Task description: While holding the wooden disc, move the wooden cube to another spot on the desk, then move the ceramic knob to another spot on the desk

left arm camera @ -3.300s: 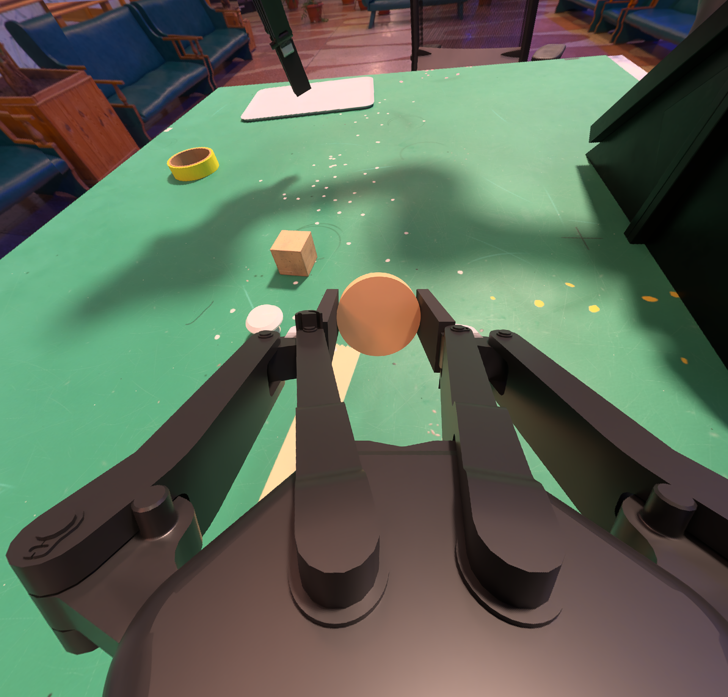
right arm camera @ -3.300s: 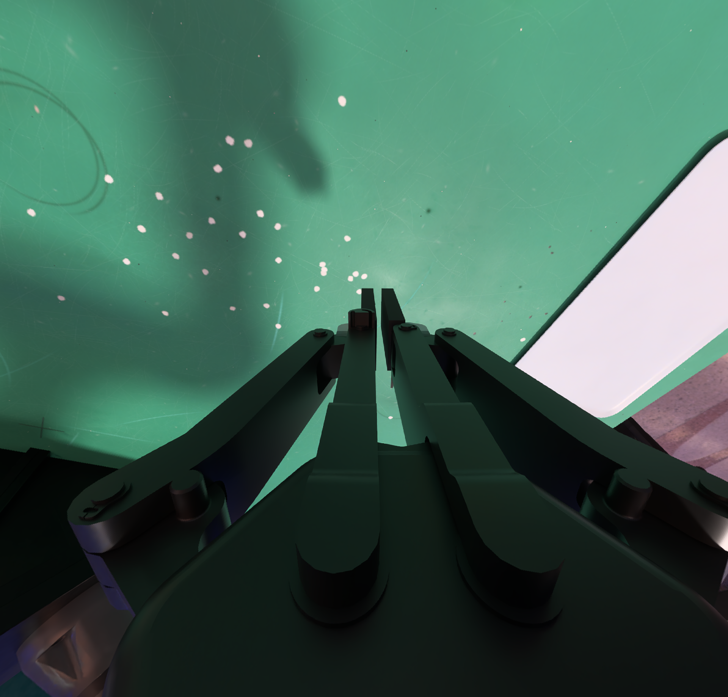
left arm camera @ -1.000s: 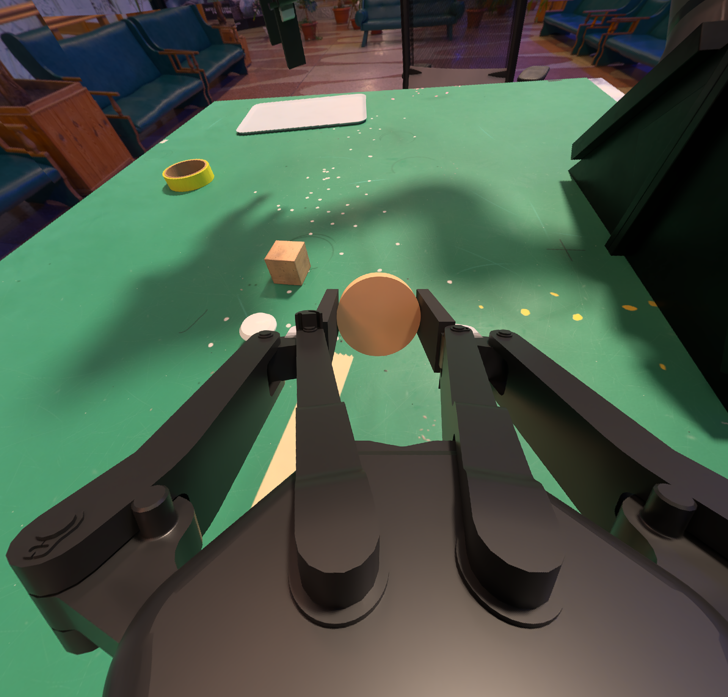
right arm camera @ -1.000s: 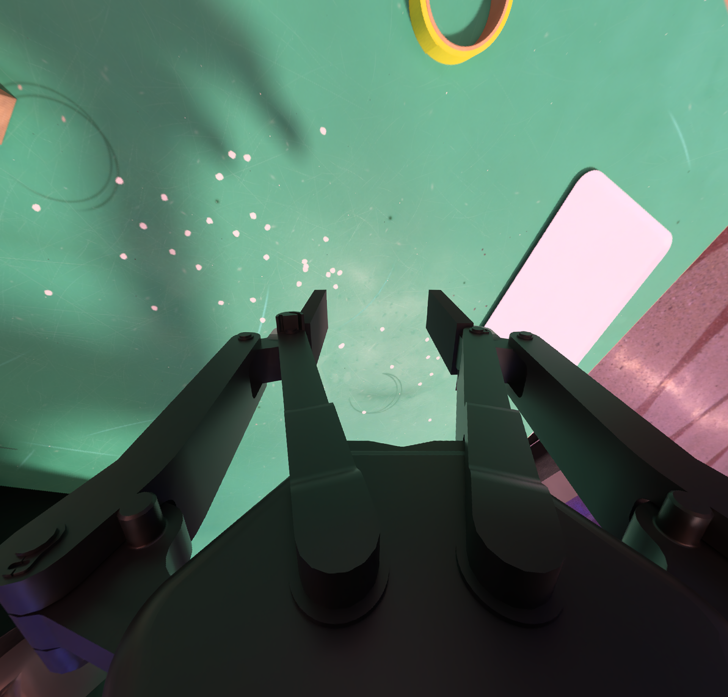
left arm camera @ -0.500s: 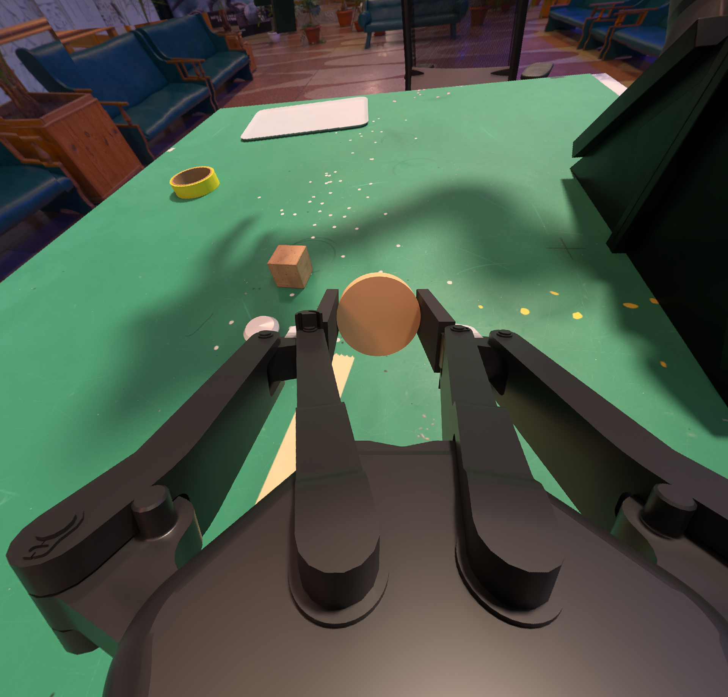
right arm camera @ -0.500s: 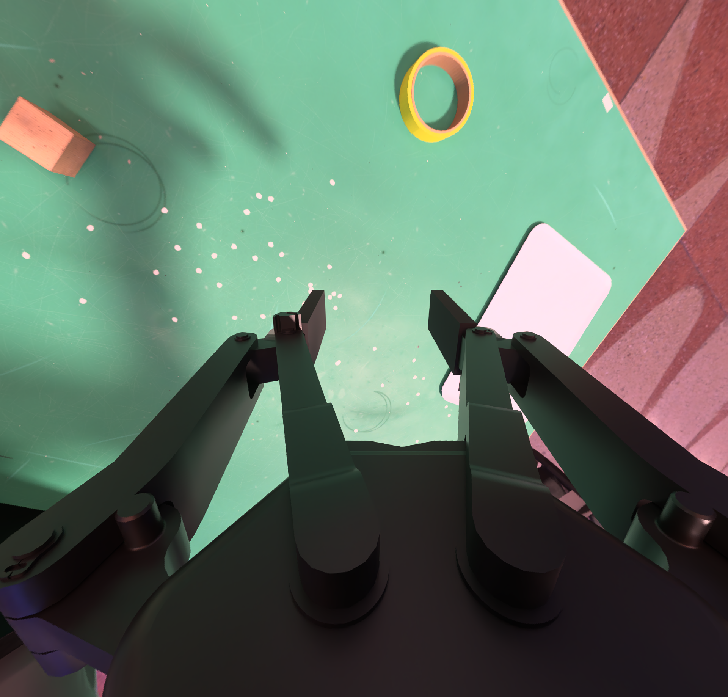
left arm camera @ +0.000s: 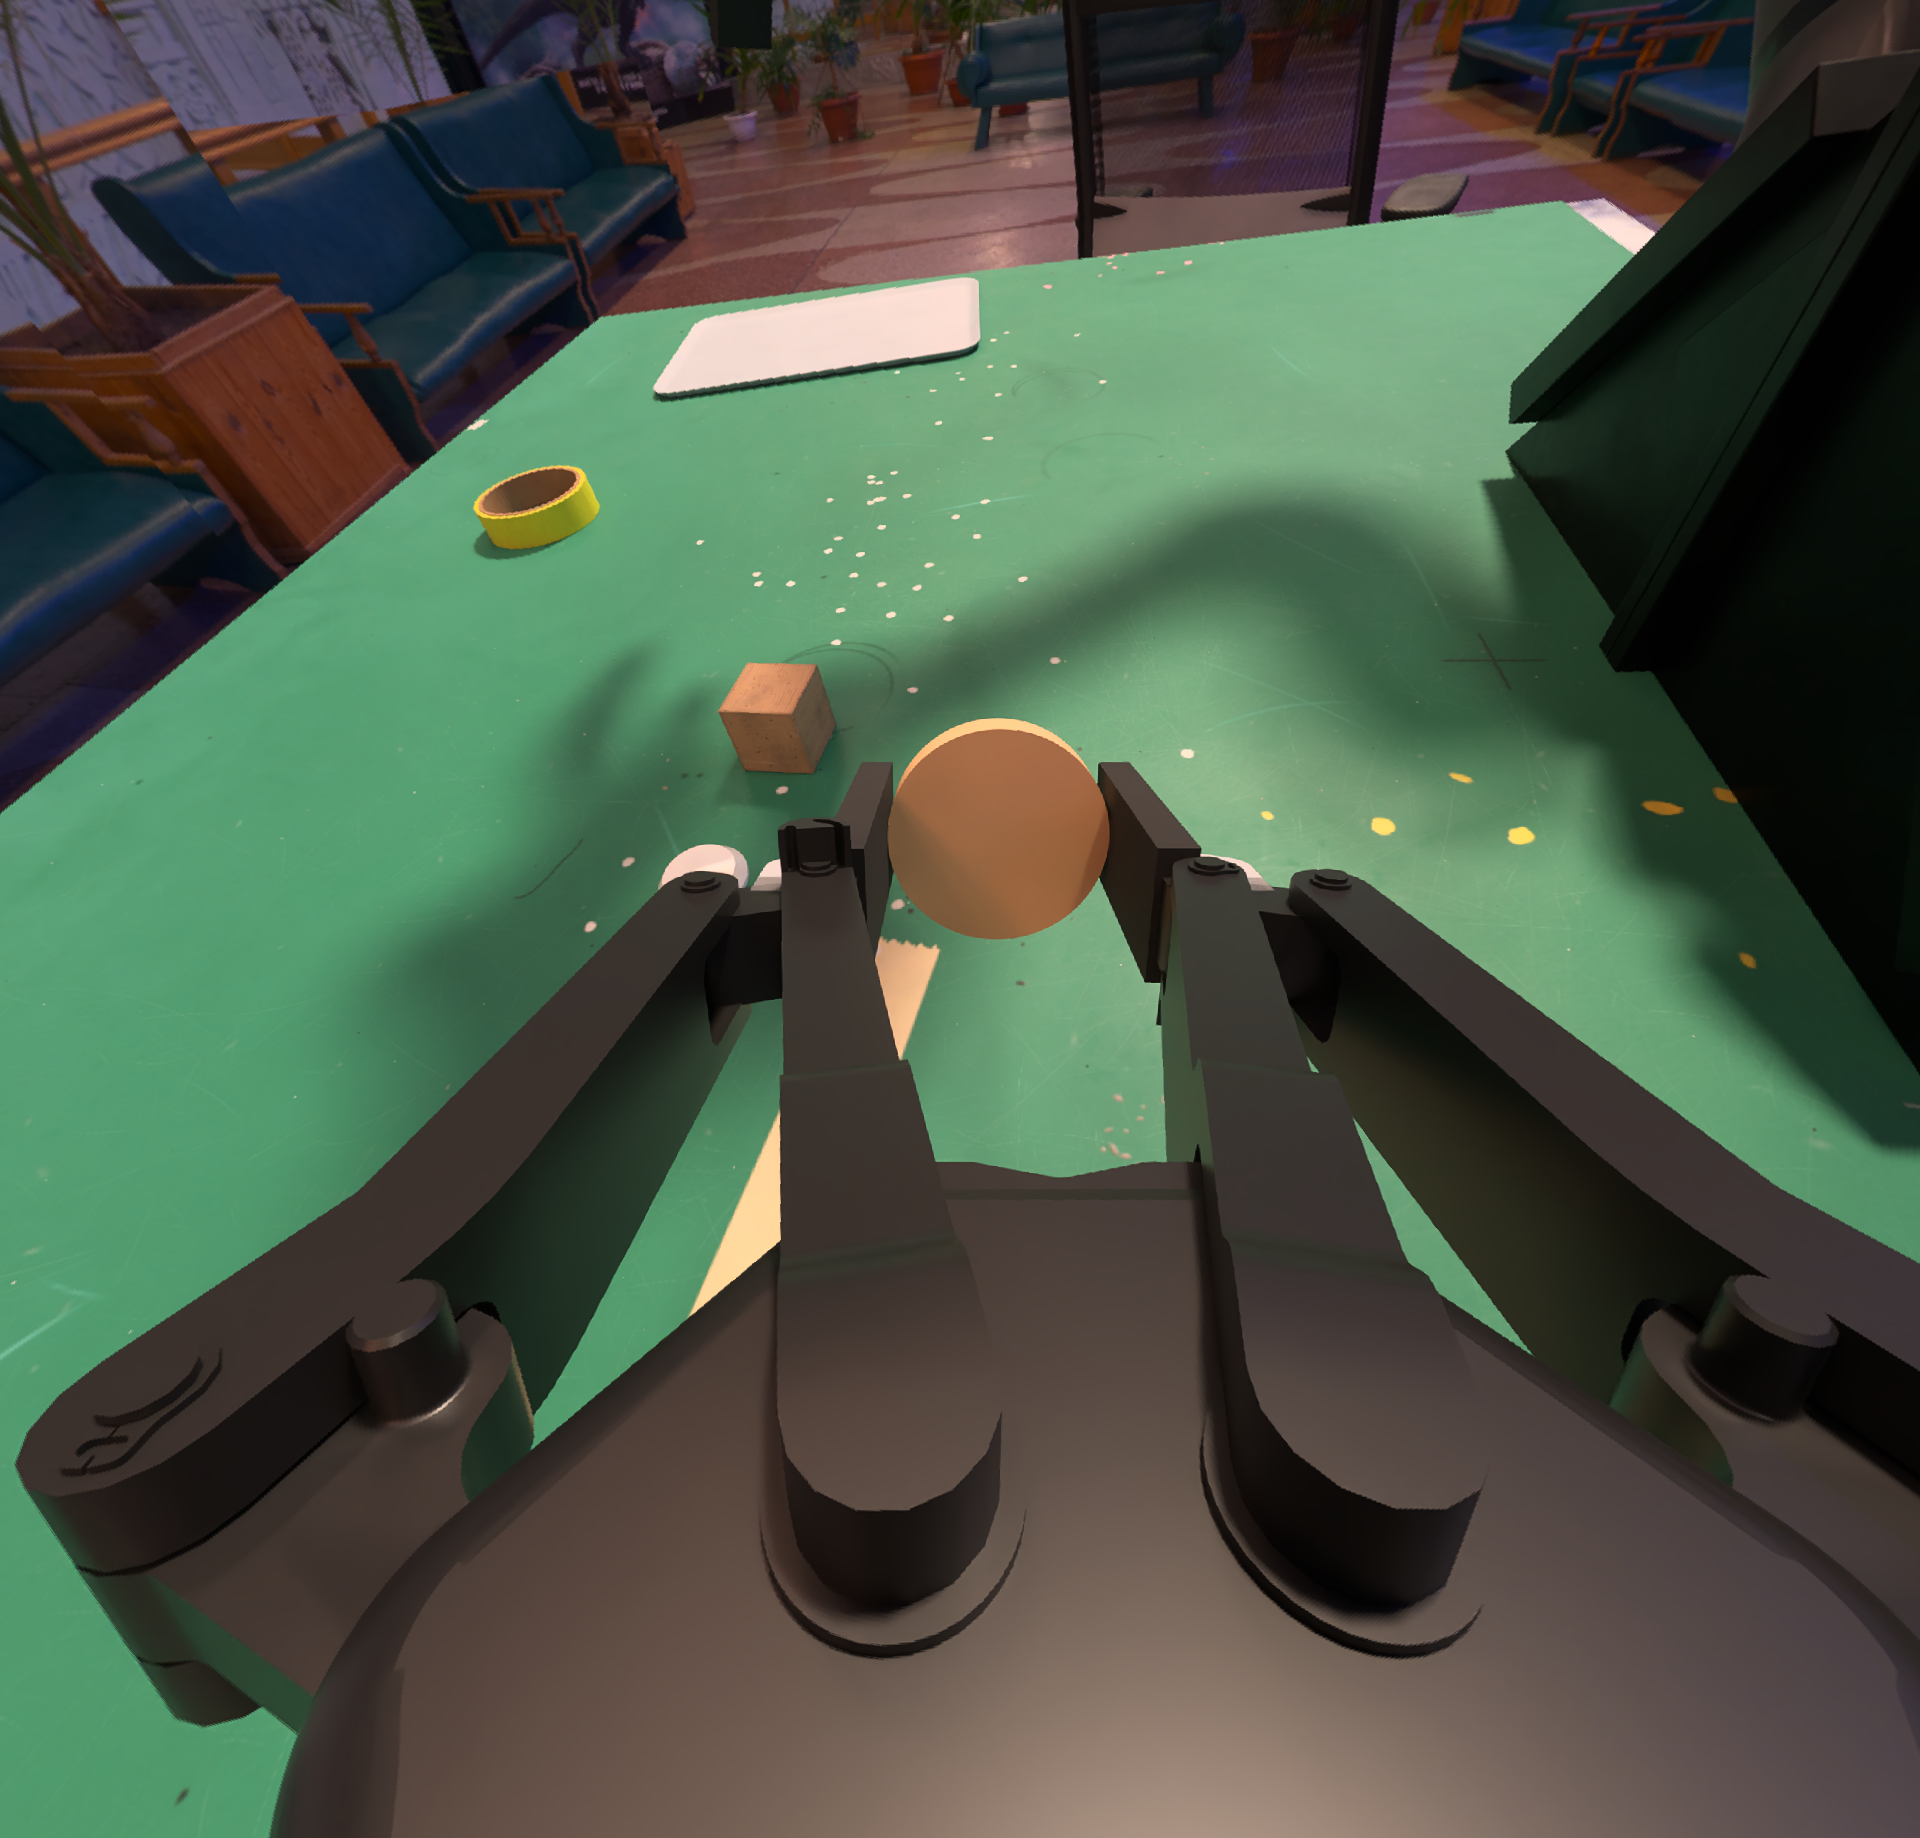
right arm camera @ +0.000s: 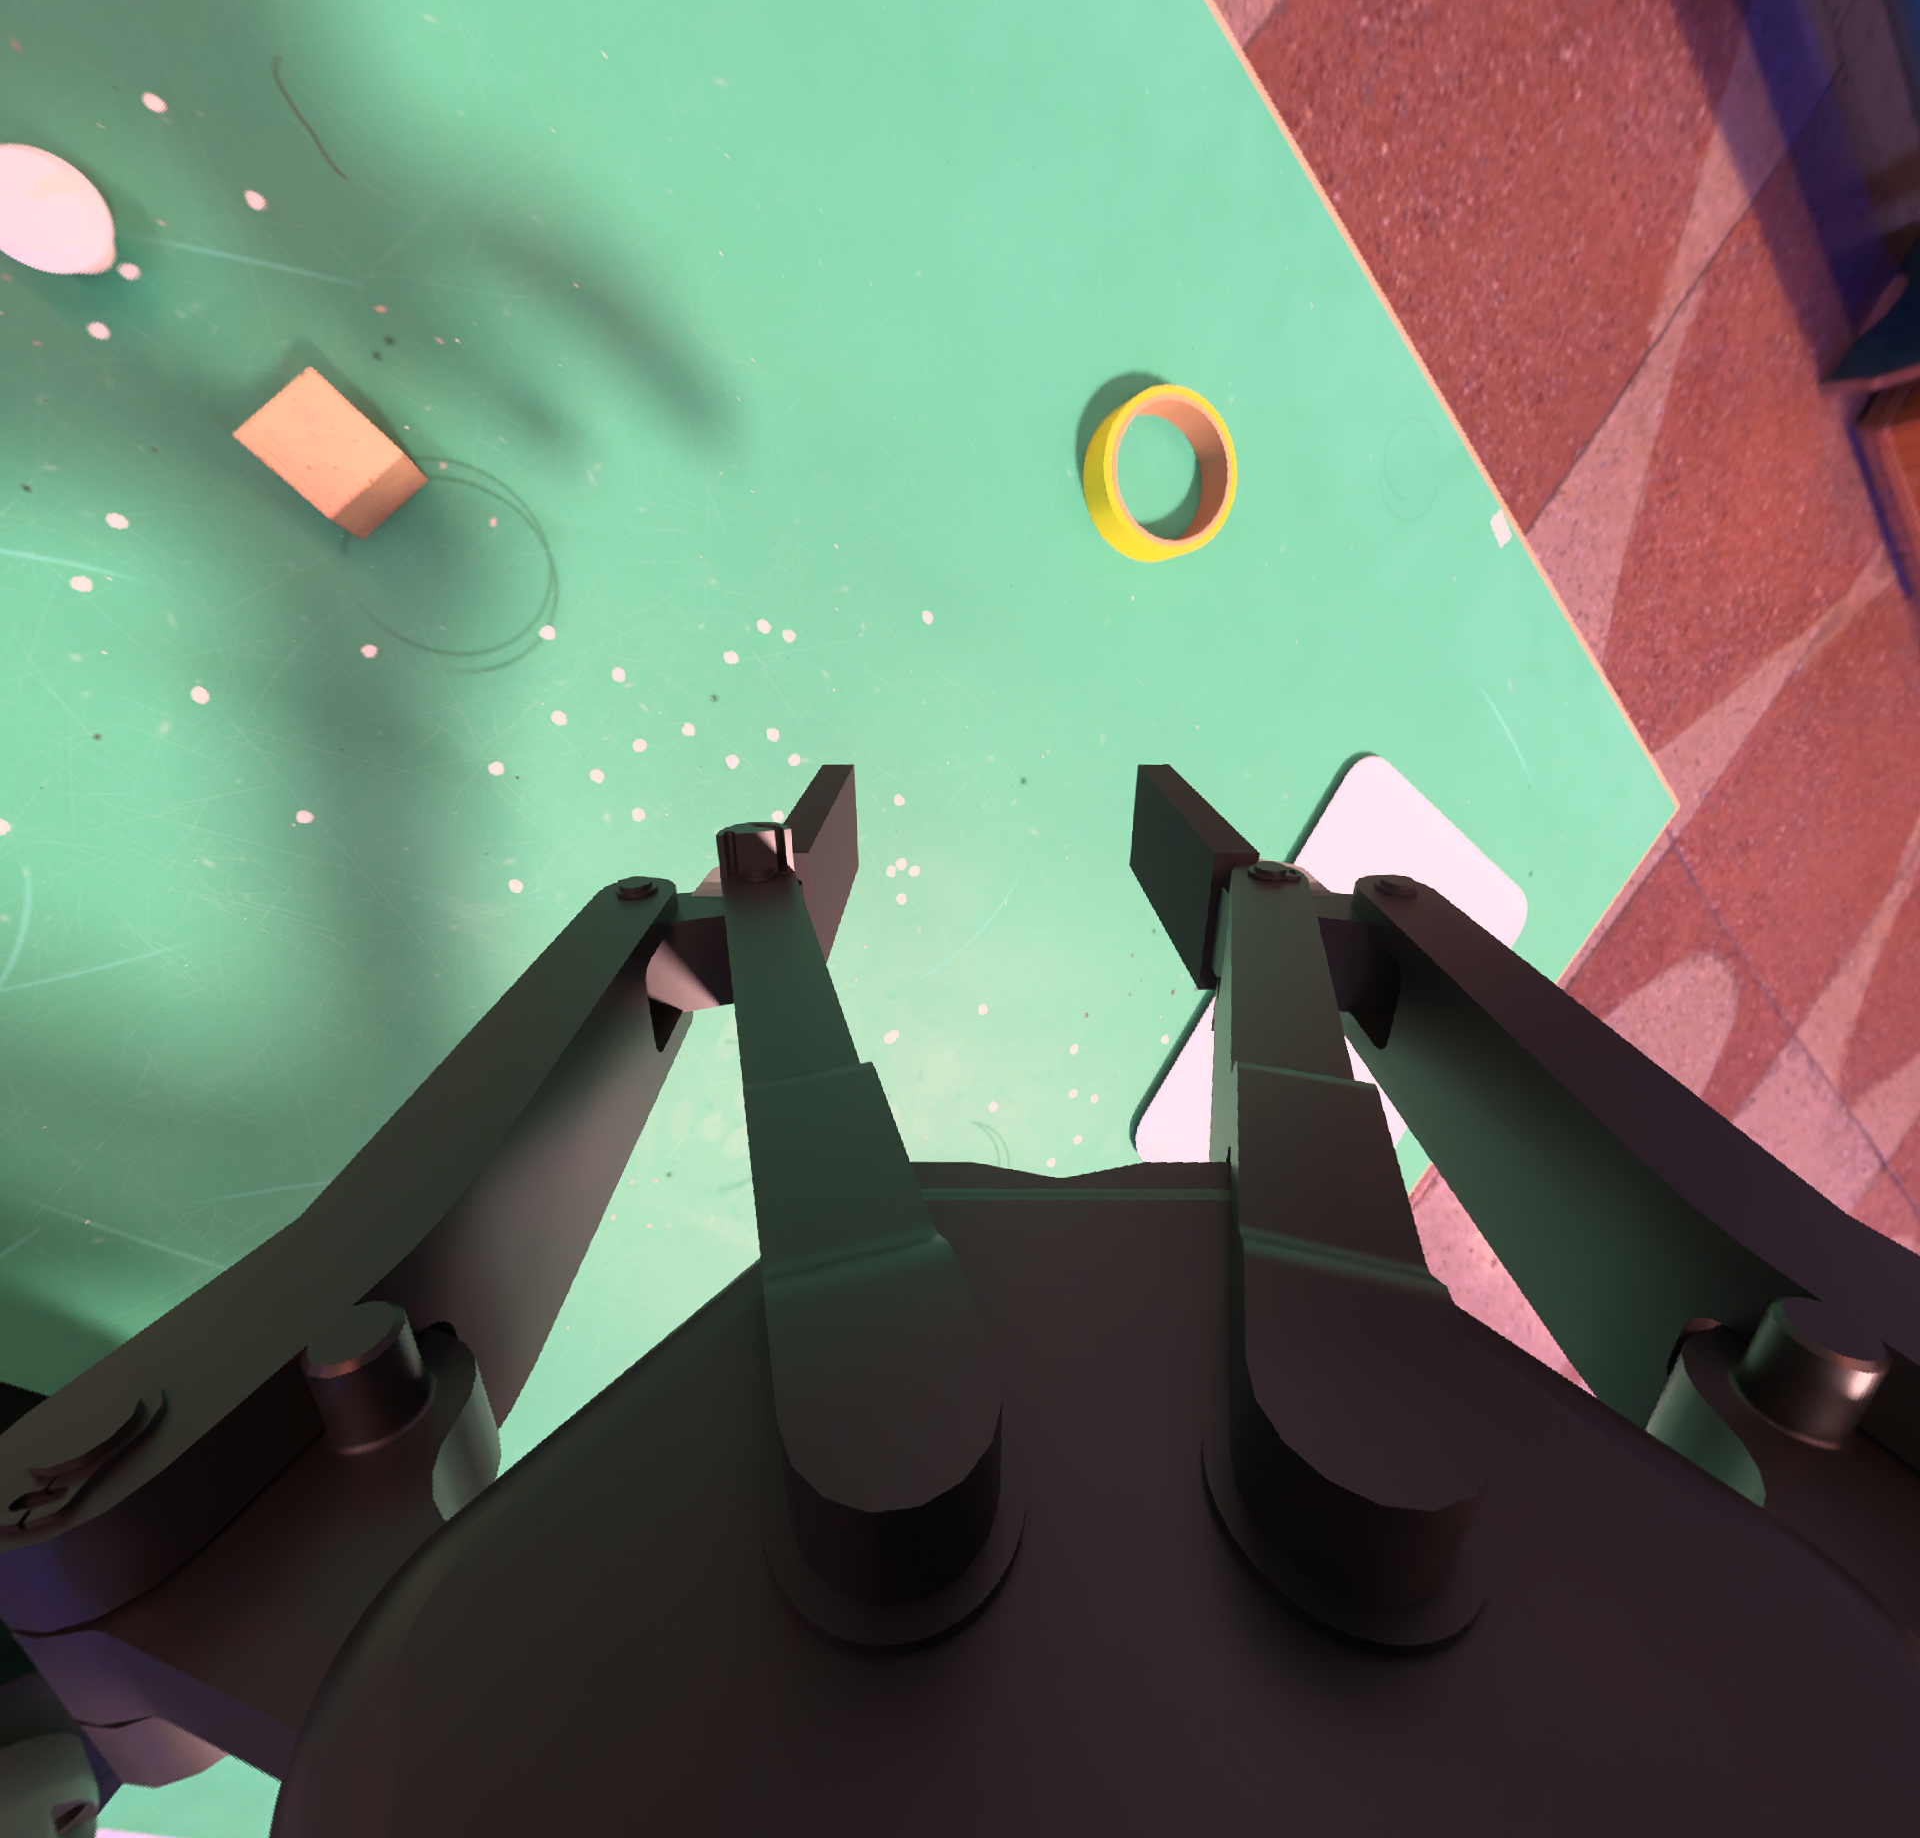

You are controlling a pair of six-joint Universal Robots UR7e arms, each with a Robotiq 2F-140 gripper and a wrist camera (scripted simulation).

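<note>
Left wrist view: your left gripper (left arm camera: pixel 997 832) still clamps the wooden disc (left arm camera: pixel 997 830) between both pads, clear of the desk (left arm camera: pixel 312 905).
Cube: wooden cube (left arm camera: pixel 777 716) sits at 11 o'clock from the fingertips, near but apart.
Knob: ceramic knob (left arm camera: pixel 707 863) at 9 o'clock, mostly hidden behind the left linkage.
Right wrist view: your right gripper (right arm camera: pixel 995 843) has climbed; jaws have opened wide, holding nothing.
Now in sight: cube at 10 o'clock, well apart; knob cut by the left edge; yellow tape roll (right arm camera: pixel 1162 472) at 1 o'clock.
White pad (right arm camera: pixel 1392 895): part hidden behind the right finger.
</note>
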